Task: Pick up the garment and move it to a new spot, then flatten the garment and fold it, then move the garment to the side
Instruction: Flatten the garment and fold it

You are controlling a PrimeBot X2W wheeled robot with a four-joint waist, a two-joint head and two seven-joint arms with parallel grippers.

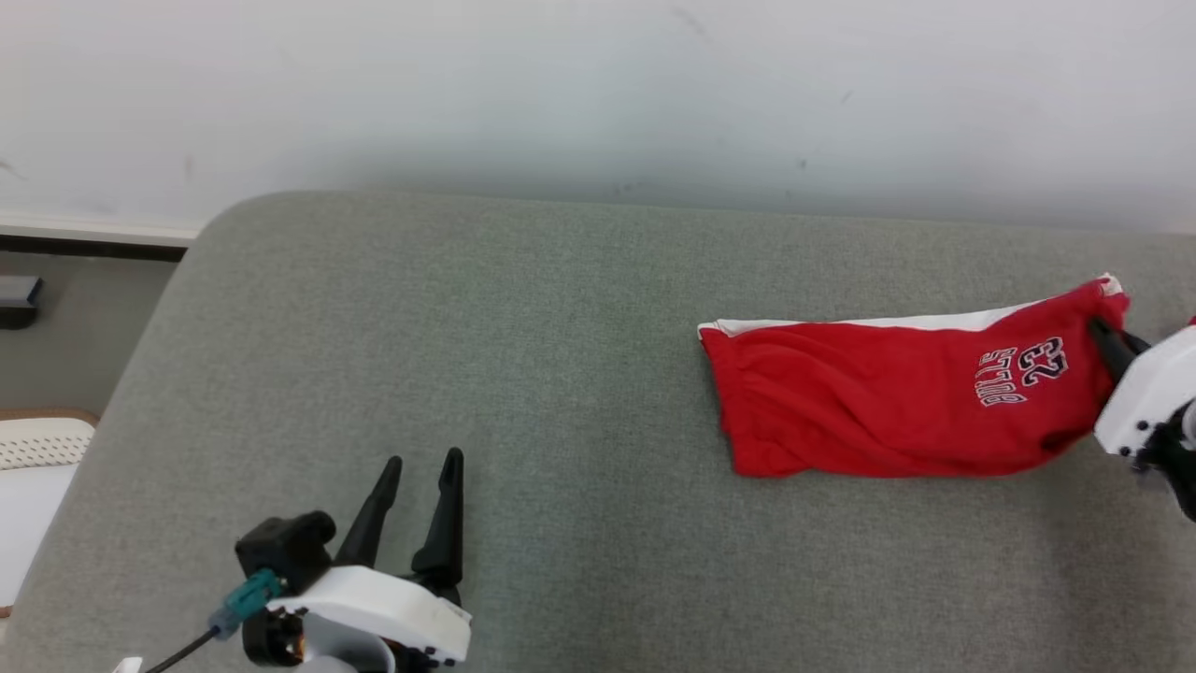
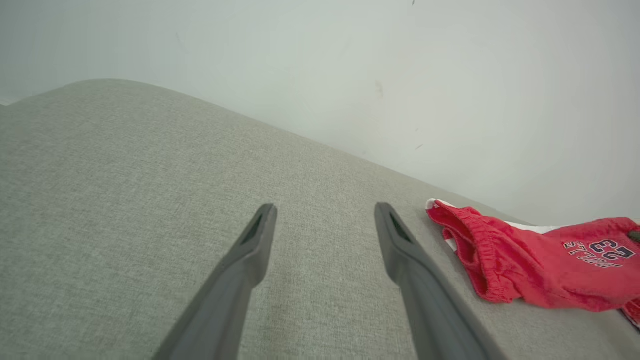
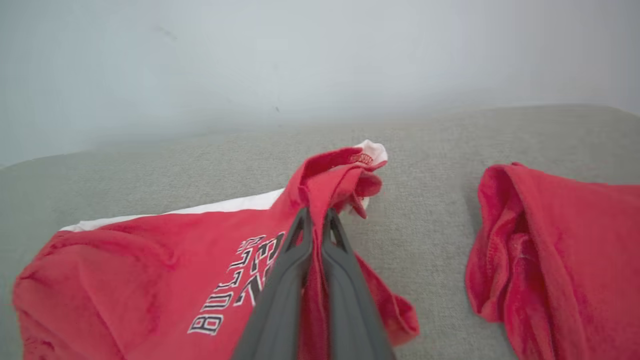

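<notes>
Right gripper (image 3: 316, 216), we note, is clamped on the red-and-white printed fabric shorts (image 1: 869, 411); left gripper (image 1: 422, 460) hovers spread wide over the grey woven cushion (image 1: 523, 308).

Your right gripper (image 1: 1103, 335) is cut off at the garment's (image 1: 888, 402) printed end. The red cloth (image 3: 560, 250) beside the garment runs off-frame.

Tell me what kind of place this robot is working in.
Probably an indoor room, home-like or a test setup; hard to say which. A grey upholstered surface, like a sofa or mattress, sits against a plain white wall, with red shorts on it.
</notes>
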